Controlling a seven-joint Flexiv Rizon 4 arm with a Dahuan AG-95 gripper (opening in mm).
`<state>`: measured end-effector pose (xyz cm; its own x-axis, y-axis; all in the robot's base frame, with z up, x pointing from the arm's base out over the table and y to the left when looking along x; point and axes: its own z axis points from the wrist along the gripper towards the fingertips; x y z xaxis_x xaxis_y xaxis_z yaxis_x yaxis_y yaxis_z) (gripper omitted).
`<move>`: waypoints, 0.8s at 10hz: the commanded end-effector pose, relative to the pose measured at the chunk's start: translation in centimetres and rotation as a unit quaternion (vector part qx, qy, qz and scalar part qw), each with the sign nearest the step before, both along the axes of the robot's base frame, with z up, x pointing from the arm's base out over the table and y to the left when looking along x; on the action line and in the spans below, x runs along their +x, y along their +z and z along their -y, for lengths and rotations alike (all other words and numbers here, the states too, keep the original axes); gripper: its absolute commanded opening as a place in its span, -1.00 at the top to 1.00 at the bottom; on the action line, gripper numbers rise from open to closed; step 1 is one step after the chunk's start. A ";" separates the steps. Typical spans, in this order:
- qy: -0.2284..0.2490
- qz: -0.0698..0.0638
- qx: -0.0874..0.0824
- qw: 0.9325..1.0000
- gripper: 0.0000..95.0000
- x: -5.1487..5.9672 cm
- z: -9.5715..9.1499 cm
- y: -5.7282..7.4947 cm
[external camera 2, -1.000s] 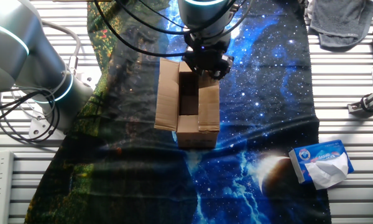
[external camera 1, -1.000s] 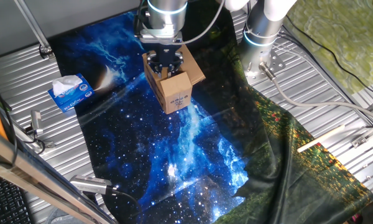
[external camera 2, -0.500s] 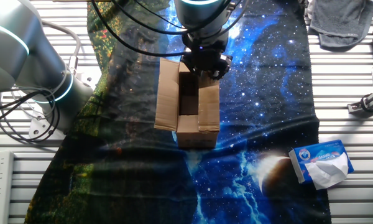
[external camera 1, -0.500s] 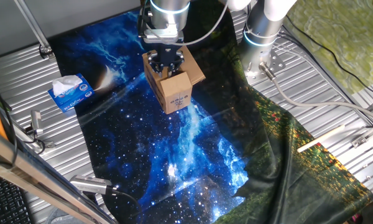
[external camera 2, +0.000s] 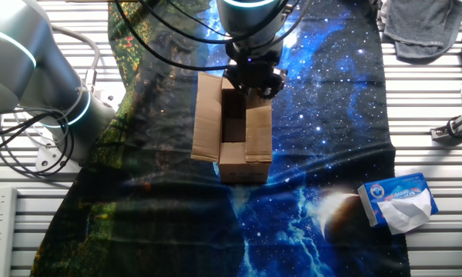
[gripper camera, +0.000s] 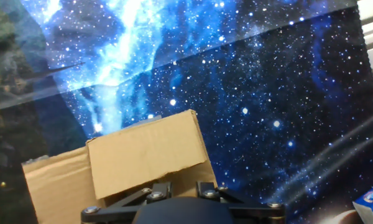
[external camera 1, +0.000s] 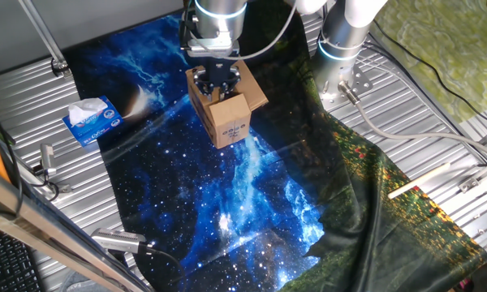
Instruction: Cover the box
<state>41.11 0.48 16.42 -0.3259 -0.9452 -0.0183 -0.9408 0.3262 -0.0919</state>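
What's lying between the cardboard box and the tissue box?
Nothing but bare starry cloth between the box and tissue box, seen in both fixed views.

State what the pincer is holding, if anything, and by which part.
It cannot be told. The pincer sits at the far rim of the open box, by a flap, but no view shows whether its fingers grip the cardboard.

We count one box (external camera 1: 225, 113), its four flaps all visible from the other fixed view. One blue and white tissue box (external camera 1: 92, 122) sits at nine o'clock from it. We see one starry cloth (external camera 1: 195, 203) on one table (external camera 1: 406, 113), one robot arm base, one end effector (external camera 2: 254, 79), and one grey towel (external camera 2: 423, 27).
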 end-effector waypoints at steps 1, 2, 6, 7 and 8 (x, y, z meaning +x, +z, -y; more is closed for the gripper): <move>-0.022 -0.004 0.000 1.000 0.60 0.0 0.0 0.0; -0.022 -0.004 0.004 1.000 0.60 0.0 0.0 0.0; 0.002 -0.005 -0.004 1.000 0.60 0.0 0.1 -0.2; 0.012 -0.013 0.000 1.000 0.60 -0.1 0.1 -0.2; 0.020 -0.018 0.003 1.000 0.60 -0.1 0.1 -0.2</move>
